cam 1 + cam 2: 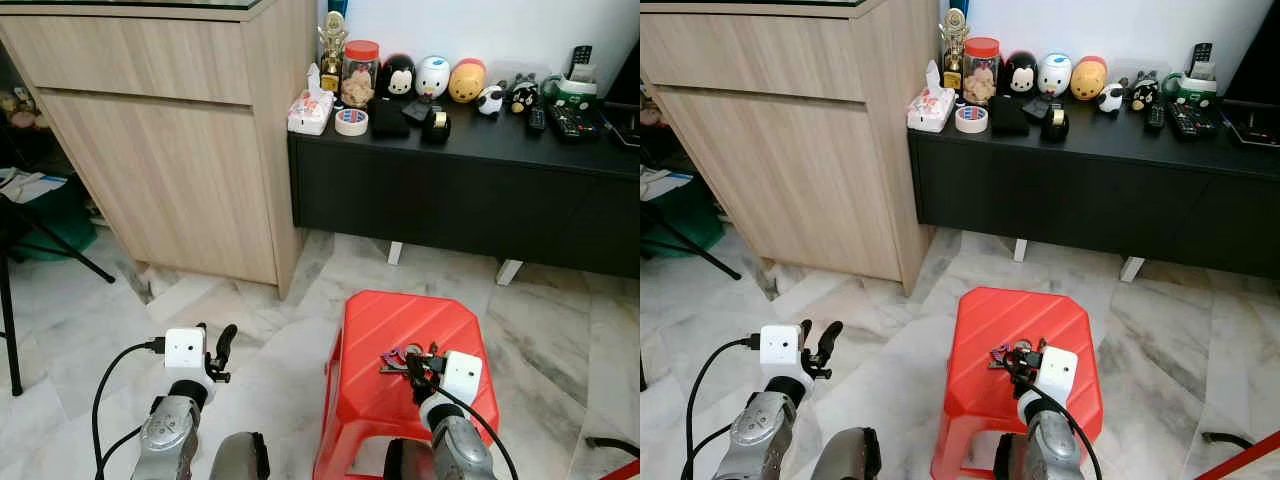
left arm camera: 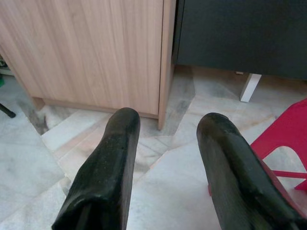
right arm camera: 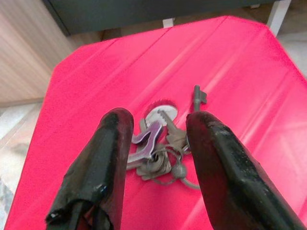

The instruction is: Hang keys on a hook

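Keys lie in a small bunch on the flat top of the red stool, near its middle, and the right end effector hangs just above them with its two black fingers spread, one on each side of the bunch. In the right wrist view I can see several metal keys, one long key pointing away, a purple tag and a thin wire ring that joins them. I judge the bunch to be light but loose: each key is stiff, yet the whole thing will swing and slide, and smooth metal on smooth plastic may slip away when the fingers close. The best place to take hold seems the thick middle where the keys overlap, so that the ring stays free for a hook. I cannot see any hook in these views. The left end effector is held up over the marble floor, also with fingers spread and holding nothing, facing the wooden cabinet.
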Robot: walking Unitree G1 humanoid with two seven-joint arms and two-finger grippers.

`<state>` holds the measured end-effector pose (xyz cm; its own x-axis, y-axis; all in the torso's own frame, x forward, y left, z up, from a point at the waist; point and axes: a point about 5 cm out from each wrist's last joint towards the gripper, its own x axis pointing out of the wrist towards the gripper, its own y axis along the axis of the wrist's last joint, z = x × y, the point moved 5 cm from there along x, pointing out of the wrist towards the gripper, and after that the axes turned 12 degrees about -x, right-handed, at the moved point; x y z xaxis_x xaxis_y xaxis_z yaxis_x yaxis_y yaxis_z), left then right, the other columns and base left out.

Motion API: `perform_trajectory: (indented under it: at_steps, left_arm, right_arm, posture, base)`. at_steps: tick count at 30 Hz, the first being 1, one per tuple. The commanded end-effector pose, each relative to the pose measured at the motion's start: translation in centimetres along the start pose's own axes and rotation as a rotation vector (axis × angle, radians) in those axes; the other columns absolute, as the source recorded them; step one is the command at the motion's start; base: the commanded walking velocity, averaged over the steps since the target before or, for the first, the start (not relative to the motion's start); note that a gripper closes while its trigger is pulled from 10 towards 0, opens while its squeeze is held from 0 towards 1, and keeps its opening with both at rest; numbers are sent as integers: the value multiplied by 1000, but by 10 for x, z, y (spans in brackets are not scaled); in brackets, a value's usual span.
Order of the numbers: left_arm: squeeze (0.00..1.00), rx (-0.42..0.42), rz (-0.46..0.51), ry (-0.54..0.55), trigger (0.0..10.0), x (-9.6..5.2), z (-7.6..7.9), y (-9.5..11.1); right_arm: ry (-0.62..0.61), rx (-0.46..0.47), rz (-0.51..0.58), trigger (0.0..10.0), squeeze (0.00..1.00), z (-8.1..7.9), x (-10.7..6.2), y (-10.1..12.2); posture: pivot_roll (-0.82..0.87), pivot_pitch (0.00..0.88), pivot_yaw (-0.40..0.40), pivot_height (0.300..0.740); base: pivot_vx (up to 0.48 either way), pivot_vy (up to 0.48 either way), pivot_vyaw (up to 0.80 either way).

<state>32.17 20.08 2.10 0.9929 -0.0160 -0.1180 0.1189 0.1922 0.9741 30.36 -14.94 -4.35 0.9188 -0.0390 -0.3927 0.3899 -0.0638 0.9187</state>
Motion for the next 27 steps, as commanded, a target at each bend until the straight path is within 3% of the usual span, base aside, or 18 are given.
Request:
perform_trajectory:
  at_steps: [1, 8, 13, 17, 18, 20, 22, 24, 25, 26, 27]
  left_arm:
    - [0, 14, -28, 0, 10000, -1, -2, -5]
    - [0, 13, -27, -1, 10000, 0, -1, -4]
    - [0, 12, -25, 1, 10000, 0, -1, -4]
    - [0, 11, -25, 1, 10000, 0, -1, -4]
    - [0, 11, -25, 1, 10000, 0, -1, -4]
    - [0, 12, -25, 0, 10000, 1, -1, -3]
    - [0, 12, -25, -1, 10000, 1, -1, -3]
    - [0, 13, -25, 0, 10000, 1, -1, -3]
    - [0, 13, -25, 0, 10000, 1, -1, -3]
    - [0, 13, -25, 0, 10000, 1, -1, -3]
    - [0, 13, -25, 0, 10000, 1, -1, -3]
  right_arm:
    - [-15, 10, 17, 10000, 0, 1, 2, 6]
    - [-38, 66, -16, 10000, 0, 1, 6, 7]
    - [-68, 164, 2, 10000, 0, 2, 9, 14]
    - [-70, 170, 9, 10000, 0, 3, 8, 15]
    - [-85, 185, 6, 10000, 392, 5, 7, 13]
    - [-118, 212, -1, 10000, 678, 10, 4, 9]
    - [-129, 221, -4, 10000, 678, 12, 3, 7]
    - [-169, 221, -17, 10000, 569, 18, 1, 4]
    - [-169, 221, -17, 10000, 569, 18, 1, 4]
    - [-185, 221, -23, 10000, 43, 21, 1, 2]
    - [-196, 222, -29, 10000, 0, 23, 0, 1]
  posture:
    - [79, 17, -22, 601]
    - [80, 26, -21, 601]
    - [83, 30, -22, 601]
    - [81, 36, -21, 601]
    - [81, 37, -21, 601]
    - [80, 38, -21, 601]
    - [80, 38, -21, 601]
    - [79, 39, -21, 601]
    - [79, 39, -21, 601]
    - [79, 39, -21, 601]
    - [79, 39, -21, 601]
  base:
    - [0, 0, 0]
    - [0, 0, 0]
    - [0, 0, 0]
    - [0, 0, 0]
    - [0, 0, 0]
    - [0, 0, 0]
    - [0, 0, 0]
    - [0, 0, 0]
    - [0, 0, 0]
    - [0, 0, 0]
    - [0, 0, 0]
